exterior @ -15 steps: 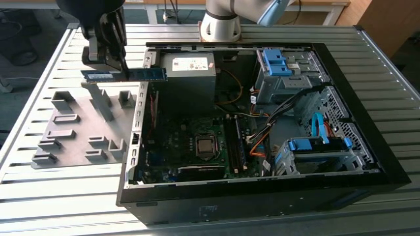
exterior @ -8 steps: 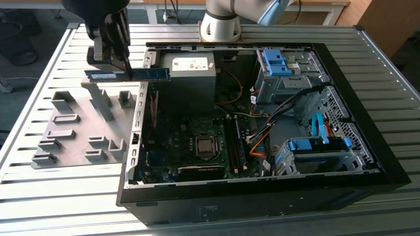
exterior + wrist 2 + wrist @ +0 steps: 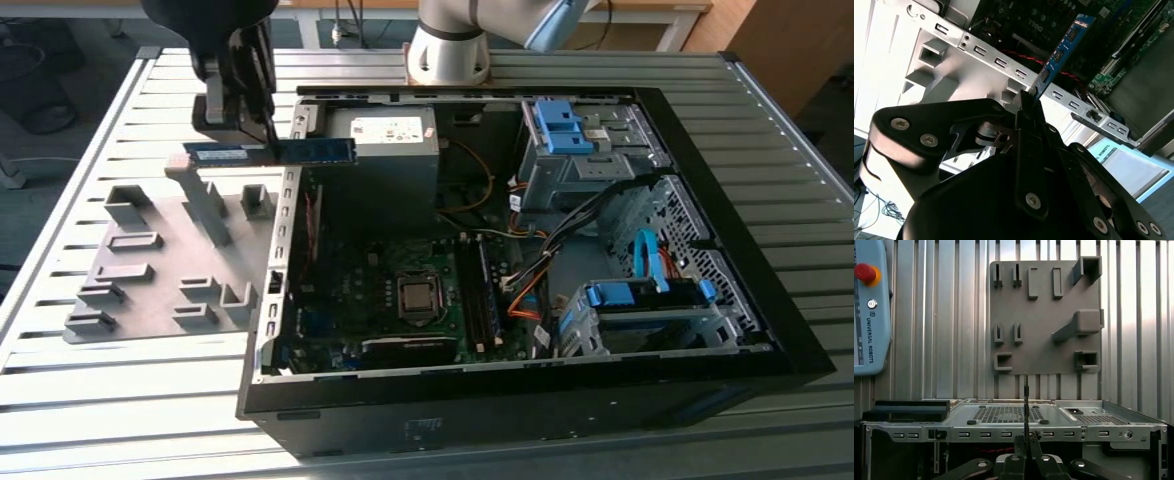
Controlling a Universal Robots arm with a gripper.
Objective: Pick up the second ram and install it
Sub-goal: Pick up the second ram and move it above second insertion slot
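The black metal gripper (image 3: 1029, 100) was clenched on the ram (image 3: 1063, 47), a thin blue-green strip with black chips that stood on edge. In the exterior view the ram (image 3: 287, 151) hung level. Its long axis ran from the exterior view's left to right, crossing the rim of the open case (image 3: 1004, 415), a box of perforated steel. Inside sat a green motherboard (image 3: 400, 270), cables and blue-latched drive cages (image 3: 654, 320). Left of the case lay a grey moulded tray (image 3: 1044, 340) of slots on the ribbed metal table (image 3: 929, 340).

Wooden furniture (image 3: 787, 40) stands beyond the sunlit, slatted metal table (image 3: 80, 400).
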